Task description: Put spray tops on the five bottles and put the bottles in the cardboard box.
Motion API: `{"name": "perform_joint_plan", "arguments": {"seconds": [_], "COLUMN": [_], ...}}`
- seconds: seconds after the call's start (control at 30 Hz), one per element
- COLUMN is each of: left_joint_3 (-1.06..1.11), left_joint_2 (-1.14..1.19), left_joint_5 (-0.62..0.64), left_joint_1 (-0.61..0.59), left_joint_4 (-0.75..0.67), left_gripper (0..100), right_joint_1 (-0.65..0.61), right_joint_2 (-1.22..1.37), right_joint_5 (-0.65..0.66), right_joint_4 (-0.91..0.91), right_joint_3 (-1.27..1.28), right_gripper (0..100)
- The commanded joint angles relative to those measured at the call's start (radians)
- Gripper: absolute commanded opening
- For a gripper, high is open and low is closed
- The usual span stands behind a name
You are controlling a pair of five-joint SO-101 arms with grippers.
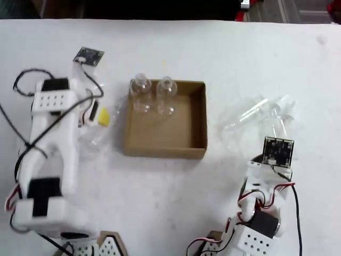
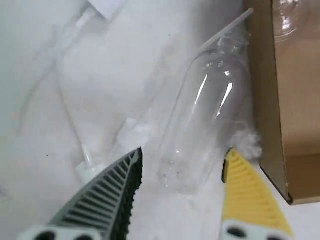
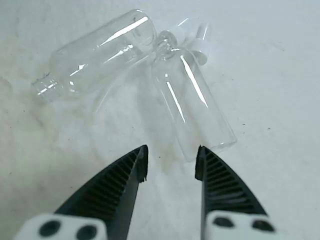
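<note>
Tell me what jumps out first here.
The cardboard box sits mid-table, with two clear bottles along its far wall. The left gripper is open either side of a lying bottle beside the box; the right gripper is open just short of two more lying bottles.

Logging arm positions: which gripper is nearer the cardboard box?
Left. The left gripper straddles a bottle beside the cardboard box; the right gripper sits apart, over two other bottles.

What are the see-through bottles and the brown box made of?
Bottles: probably clear plastic, though glass can't be ruled out; glossy, with bright streaks and the table showing through. Box: cardboard, dull brown, with thin flat walls.
</note>
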Motion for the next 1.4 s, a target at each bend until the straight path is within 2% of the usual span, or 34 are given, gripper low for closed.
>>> {"name": "perform_joint_plan", "arguments": {"seconds": [0.0,0.3,0.5,0.63,0.83,0.93,1.1,1.37], "left_joint_3": [-0.252,-0.468,-0.489,-0.485,-0.483,-0.493,-0.557,-0.852], "left_joint_2": [0.174,0.437,0.484,0.484,0.483,0.475,0.443,0.38], "left_joint_5": [0.02,0.018,0.015,-0.046,-0.083,-0.158,-0.169,-0.166], "left_joint_1": [0.015,0.027,0.042,0.045,-0.042,-0.062,-0.054,0.004], "left_joint_4": [0.066,0.069,0.066,0.052,-0.02,0.044,0.16,0.451], "left_gripper": [24,24,24,24,24,24,24,24], "right_joint_1": [-0.005,-0.008,-0.008,-0.008,-0.008,-0.01,-0.01,-0.01], "right_joint_2": [-0.001,-0.001,-0.001,-0.001,-0.001,-0.001,-0.001,-0.001], "right_joint_5": [0.003,0.003,0.003,0.003,0.003,0.003,0.003,0.003], "right_joint_4": [0.005,0.005,0.005,0.005,0.005,0.005,0.005,0.005], "right_joint_3": [0.009,0.009,0.009,0.009,0.009,0.009,0.009,0.009], "right_gripper": [14.1,14.1,14.1,14.1,14.1,14.1,14.1,14.1]}}
